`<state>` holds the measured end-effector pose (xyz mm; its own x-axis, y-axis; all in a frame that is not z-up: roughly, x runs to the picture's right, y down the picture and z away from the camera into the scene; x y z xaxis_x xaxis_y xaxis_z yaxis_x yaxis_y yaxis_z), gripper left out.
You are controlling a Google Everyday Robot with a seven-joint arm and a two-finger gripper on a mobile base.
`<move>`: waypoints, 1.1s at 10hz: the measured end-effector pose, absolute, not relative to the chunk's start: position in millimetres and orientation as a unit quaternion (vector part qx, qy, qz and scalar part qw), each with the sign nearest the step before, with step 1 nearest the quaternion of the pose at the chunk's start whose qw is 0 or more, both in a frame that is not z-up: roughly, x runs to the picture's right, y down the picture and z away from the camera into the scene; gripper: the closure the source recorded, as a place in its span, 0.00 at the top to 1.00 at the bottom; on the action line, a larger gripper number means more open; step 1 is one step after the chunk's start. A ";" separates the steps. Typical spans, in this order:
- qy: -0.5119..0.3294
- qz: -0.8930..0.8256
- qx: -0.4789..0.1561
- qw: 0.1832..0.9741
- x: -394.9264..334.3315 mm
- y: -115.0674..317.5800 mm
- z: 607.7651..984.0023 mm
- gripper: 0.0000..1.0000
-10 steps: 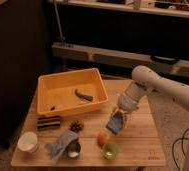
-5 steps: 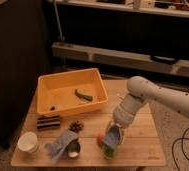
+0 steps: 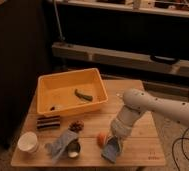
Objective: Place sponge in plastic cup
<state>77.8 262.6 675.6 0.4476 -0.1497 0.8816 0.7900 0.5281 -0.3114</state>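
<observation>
My gripper (image 3: 112, 149) is low over the front right part of the wooden table (image 3: 143, 145), right where the green plastic cup stood in the earlier frames. The cup is now hidden behind it. A pale blue-grey piece (image 3: 109, 152) shows at the gripper's tip; I cannot tell whether it is the sponge. A small orange object (image 3: 102, 138) lies on the table, below the gripper and to its left in the picture. My white arm (image 3: 153, 107) reaches in from the right.
A yellow bin (image 3: 48, 85) stands at the back left with a green item (image 3: 83, 95) inside. In front of it are a dark bar (image 3: 49, 121), a brown lump (image 3: 77, 125), a white cup (image 3: 28, 142), a blue-grey cloth (image 3: 62, 142) and a metal can (image 3: 74, 149).
The arm has swung down and to the left, from above the table's right side to low over the green cup, which it now covers.
</observation>
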 end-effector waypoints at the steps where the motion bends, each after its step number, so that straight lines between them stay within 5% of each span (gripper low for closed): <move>1: -0.426 -0.311 -0.375 0.763 77.0 262.8 677.1 0.00; 5: -0.429 -0.328 -0.371 0.756 66.4 260.5 682.5 0.07; 10: -0.420 -0.347 -0.368 0.753 67.8 259.5 682.9 0.58; 11: -0.410 -0.345 -0.360 0.764 73.6 249.2 681.3 0.76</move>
<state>73.6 249.2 681.3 0.4263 -0.2312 0.8745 0.8220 0.5025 -0.2678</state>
